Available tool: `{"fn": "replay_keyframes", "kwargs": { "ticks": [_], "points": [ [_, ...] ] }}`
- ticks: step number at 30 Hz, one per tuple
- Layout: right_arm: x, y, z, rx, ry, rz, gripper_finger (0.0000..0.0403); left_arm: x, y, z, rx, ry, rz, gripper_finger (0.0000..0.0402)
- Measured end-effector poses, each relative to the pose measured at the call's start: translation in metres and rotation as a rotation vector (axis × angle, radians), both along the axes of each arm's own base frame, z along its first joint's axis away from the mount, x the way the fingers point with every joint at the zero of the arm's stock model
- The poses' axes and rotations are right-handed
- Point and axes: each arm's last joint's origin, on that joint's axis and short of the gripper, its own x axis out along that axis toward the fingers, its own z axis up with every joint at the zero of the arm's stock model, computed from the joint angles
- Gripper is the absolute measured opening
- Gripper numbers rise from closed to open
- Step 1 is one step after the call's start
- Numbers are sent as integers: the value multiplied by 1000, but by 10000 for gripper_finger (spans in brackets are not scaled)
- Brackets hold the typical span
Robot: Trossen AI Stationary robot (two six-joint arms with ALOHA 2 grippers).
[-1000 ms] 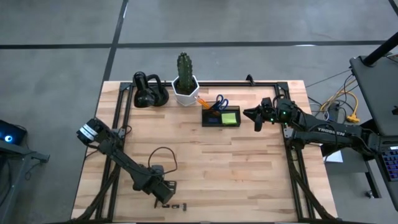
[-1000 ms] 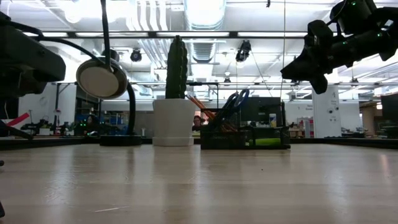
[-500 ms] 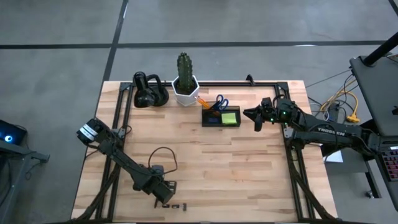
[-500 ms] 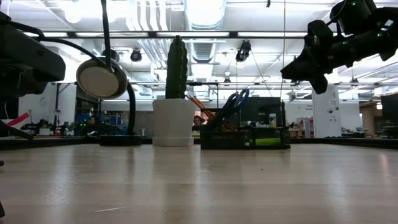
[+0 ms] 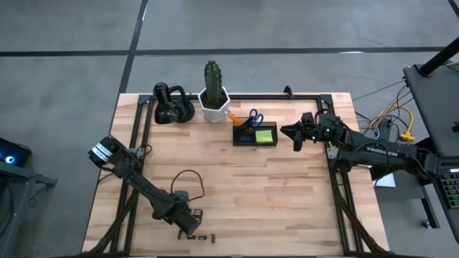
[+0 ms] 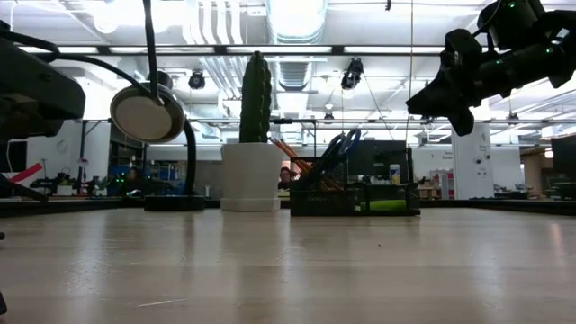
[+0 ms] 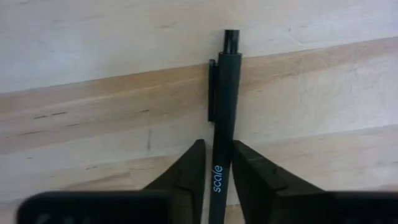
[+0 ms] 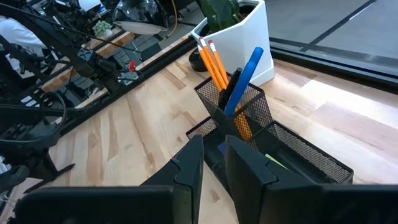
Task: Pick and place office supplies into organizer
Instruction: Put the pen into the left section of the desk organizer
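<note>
The left gripper point(image 7: 217, 167) is down at the near edge of the table point(image 5: 287, 201), its fingers point(image 7: 189, 171) pinched against both sides of a black pen point(image 7: 224, 118) that lies flat on the wood. The jaws look closed on the barrel, though whether the grip has fully firmed up is hard to judge from this view alone. The pen is not lifted — it rests on the boards, clip end pointing away from the wrist.

It should handle easily: light, stiff, a smooth plastic barrel that could slide or twist between hard fingers. The hold sits on the lower barrel, below the clip point(image 7: 212, 90); my guess is that a grasp nearer the middle would balance better, since an end hold lets the long part droop or swing on the lift. A squeeze across the round barrel can also roll it, so a slow rise seems wise.

The organizer point(image 5: 254, 134) stands well apart at the far side, beside the cactus pot point(image 5: 214, 104), already holding pencils point(image 8: 211, 62), scissors point(image 8: 244, 78) and a green pad point(image 5: 265, 135). The right gripper point(image 5: 296, 135) hangs just beside it, raised off the table, jaws nearly together and empty.
</note>
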Motion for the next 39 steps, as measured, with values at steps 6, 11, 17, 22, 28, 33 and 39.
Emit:
{"fn": "replay_keyframes", "kwargs": {
  "ticks": [6, 11, 17, 22, 28, 33, 39],
  "points": [
    [0, 0, 0, 0, 0, 1, 57, 0, 0, 0, -2, -7, -10, 10],
    [0, 0, 0, 0, 0, 1, 57, 1, -1, 0, -3, -20, -51, 11],
    [0, 0, 0, 1, 0, 1, 57, 1, -1, 2, 6, -36, -60, 11],
    [0, 0, 0, 1, 1, 1, 57, 2, 0, 7, 23, -84, -77, 10],
    [0, 0, 0, 1, 0, 1, 57, 1, 2, 10, 23, -88, -92, 9],
    [0, 0, 0, 1, 1, 1, 57, 3, 0, 11, 10, -123, -122, 9],
    [0, 0, 0, 1, 0, 1, 57, 6, 0, 12, 32, -166, -119, 9]
  ]
}}
